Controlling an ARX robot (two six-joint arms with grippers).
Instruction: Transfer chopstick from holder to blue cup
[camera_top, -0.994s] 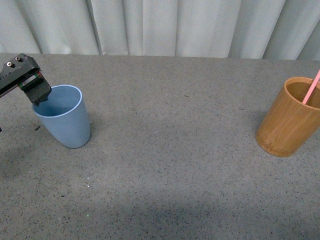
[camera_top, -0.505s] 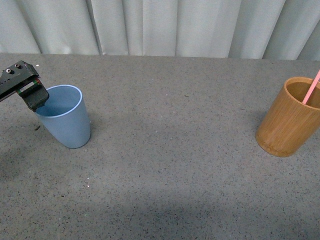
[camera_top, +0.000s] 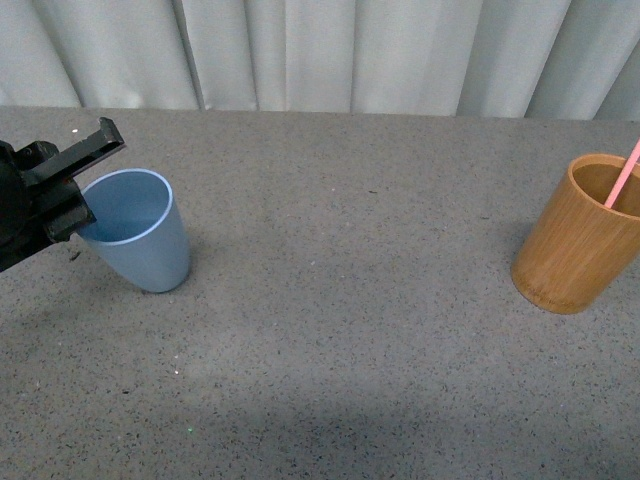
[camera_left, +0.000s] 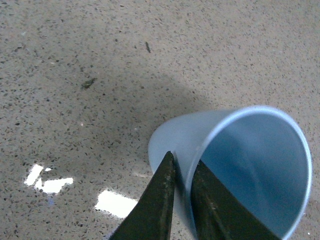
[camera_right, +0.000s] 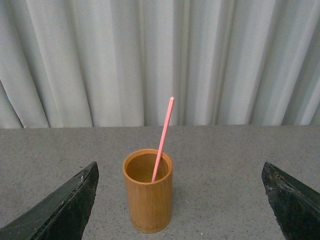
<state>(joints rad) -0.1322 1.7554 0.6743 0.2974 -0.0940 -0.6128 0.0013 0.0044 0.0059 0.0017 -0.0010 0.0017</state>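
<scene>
The blue cup (camera_top: 140, 235) stands tilted at the table's far left. My left gripper (camera_top: 82, 205) is shut on its rim, one finger inside and one outside; the left wrist view shows the cup (camera_left: 250, 165) pinched at its wall by the gripper (camera_left: 182, 162). The brown bamboo holder (camera_top: 580, 235) stands at the far right with one pink chopstick (camera_top: 624, 172) leaning in it. In the right wrist view the holder (camera_right: 148, 192) and the chopstick (camera_right: 163, 137) stand ahead of my right gripper (camera_right: 180, 200), which is open wide, apart from them.
The grey speckled table (camera_top: 350, 330) stretches between the cup and the holder. A pale pleated curtain (camera_top: 320, 50) hangs behind the table's far edge.
My left gripper has turned and shifted slightly right at the cup's rim. The cup has tipped and slid a little to the right. The holder and chopstick have not moved.
</scene>
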